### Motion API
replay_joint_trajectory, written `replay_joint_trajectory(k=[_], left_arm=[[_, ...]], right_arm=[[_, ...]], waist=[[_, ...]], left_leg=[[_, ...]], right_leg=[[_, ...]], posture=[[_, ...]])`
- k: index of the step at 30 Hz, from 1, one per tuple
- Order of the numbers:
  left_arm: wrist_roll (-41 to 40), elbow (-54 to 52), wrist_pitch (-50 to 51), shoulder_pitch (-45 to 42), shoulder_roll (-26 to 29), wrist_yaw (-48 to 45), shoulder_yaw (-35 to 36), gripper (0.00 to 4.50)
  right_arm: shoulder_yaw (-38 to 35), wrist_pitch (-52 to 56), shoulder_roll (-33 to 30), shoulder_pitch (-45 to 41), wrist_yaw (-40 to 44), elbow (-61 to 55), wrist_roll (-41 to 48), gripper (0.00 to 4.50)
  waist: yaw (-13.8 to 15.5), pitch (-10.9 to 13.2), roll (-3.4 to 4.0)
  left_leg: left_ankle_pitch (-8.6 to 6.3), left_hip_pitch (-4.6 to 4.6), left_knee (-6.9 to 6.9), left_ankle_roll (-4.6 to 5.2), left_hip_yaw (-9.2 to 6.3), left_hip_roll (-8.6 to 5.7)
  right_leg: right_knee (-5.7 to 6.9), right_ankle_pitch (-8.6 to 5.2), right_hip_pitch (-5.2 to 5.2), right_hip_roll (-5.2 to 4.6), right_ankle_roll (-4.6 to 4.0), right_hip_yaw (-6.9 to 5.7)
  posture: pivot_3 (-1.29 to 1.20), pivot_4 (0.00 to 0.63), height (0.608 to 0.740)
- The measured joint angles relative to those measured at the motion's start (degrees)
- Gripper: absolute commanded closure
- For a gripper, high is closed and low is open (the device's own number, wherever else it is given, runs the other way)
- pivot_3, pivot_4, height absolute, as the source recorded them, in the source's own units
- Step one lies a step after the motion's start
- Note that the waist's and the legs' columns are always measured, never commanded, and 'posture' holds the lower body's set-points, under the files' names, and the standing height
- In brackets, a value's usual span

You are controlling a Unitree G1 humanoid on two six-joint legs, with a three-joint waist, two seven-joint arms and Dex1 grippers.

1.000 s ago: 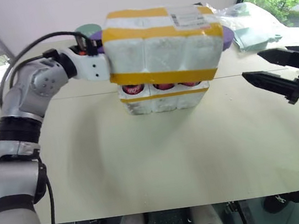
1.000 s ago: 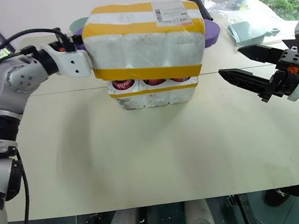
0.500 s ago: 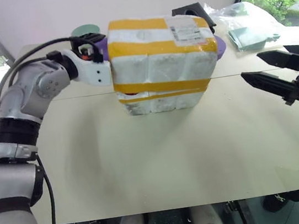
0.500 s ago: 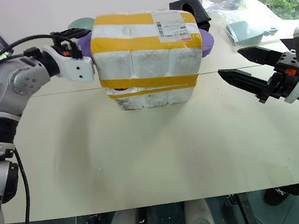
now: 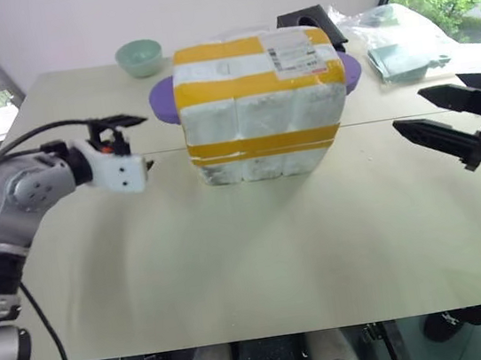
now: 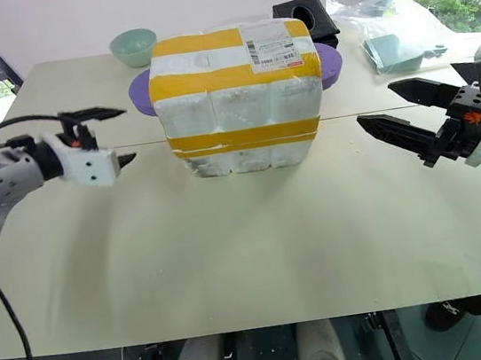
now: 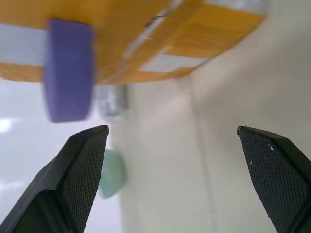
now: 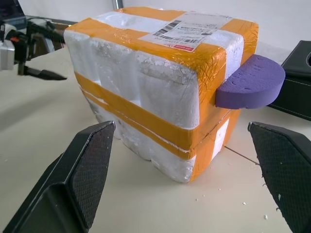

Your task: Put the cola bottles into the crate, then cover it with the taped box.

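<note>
The taped box (image 5: 255,88), white styrofoam with broad yellow bands and a shipping label on top, sits squarely on the crate (image 5: 257,169), whose white lower edge shows under it. The cola bottles are hidden inside. My left gripper (image 5: 141,142) is open and empty, a short way left of the box and apart from it. At the table's right side my right gripper (image 5: 410,110) is also open and empty, pointing toward the box. In the right wrist view the box (image 8: 160,82) stands between and beyond the spread fingers.
Purple foam handles are fixed to the box, sticking out on both sides. A green bowl (image 5: 139,56) stands at the back left, a black tissue box (image 5: 309,20) at the back right, and plastic bags (image 5: 402,54) farther right.
The taped box came down onto the crate and hid the bottles. My left gripper opened, let go of the box and drew back to the left and down. The right gripper stayed put.
</note>
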Motion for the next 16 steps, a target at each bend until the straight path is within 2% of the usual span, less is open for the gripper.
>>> replay_joint_trajectory(k=[1, 4, 6, 8, 11, 16], left_arm=[[-5.1, -0.7, 4.1, 1.4, -0.2, -3.4, 0.6, 0.08], [-29.2, -3.8, 36.7, -0.4, -1.0, -14.7, 6.2, 0.08], [-39.6, -4.6, 53.5, -4.7, 1.4, -20.5, 10.0, 0.08], [-45.2, -4.0, 62.2, -8.9, 2.9, -26.6, 11.2, 0.08], [-48.3, -2.5, 68.6, -12.5, 3.3, -34.4, 11.1, 0.08], [-43.6, 2.7, 67.5, -15.1, 2.4, -38.3, 8.1, 0.08]], right_arm=[[0.5, -0.1, 0.0, 0.0, 0.4, 0.5, -0.5, 0.00], [2.4, -1.1, -0.2, -0.3, 1.9, 2.2, -2.4, 0.00], [3.1, -1.6, -0.4, -0.4, 3.2, 3.4, -3.6, 0.00], [3.9, -2.0, -1.1, -0.5, 4.6, 4.5, -4.5, 0.00], [5.7, -2.5, -2.0, -1.4, 7.0, 5.3, -5.8, 0.00], [8.3, -2.7, -2.1, -3.6, 9.1, 6.7, -6.4, 0.00]], waist=[[0.0, 0.0, -0.01], [0.0, 0.0, -0.05], [-0.3, 0.0, -0.04], [-0.3, 0.0, -0.01], [-0.4, 0.0, 0.04], [-0.5, 0.0, 0.04]], left_leg=[[0.00, -0.01, 0.01, 0.00, 0.00, 0.00], [0.00, -0.09, 0.10, 0.00, -0.08, 0.02], [0.00, -0.06, 0.09, 0.01, -0.06, 0.01], [0.00, 0.00, 0.05, 0.01, -0.04, 0.01], [0.00, 0.12, -0.01, 0.01, -0.02, 0.01], [0.00, 0.14, -0.03, 0.01, -0.01, 0.04]], right_leg=[[-0.01, 0.00, 0.00, 0.00, 0.00, 0.00], [0.02, 0.00, -0.01, 0.05, 0.00, -0.04], [0.02, -0.01, 0.00, 0.05, 0.01, -0.03], [0.02, -0.01, 0.01, 0.05, 0.01, -0.02], [0.04, -0.02, 0.06, 0.05, 0.00, -0.02], [0.02, -0.02, 0.08, 0.08, -0.01, -0.01]], posture=[[0.00, 0.150, 0.739], [0.00, 0.150, 0.739], [0.00, 0.150, 0.739], [0.00, 0.150, 0.739], [0.00, 0.150, 0.739], [0.00, 0.150, 0.739]])
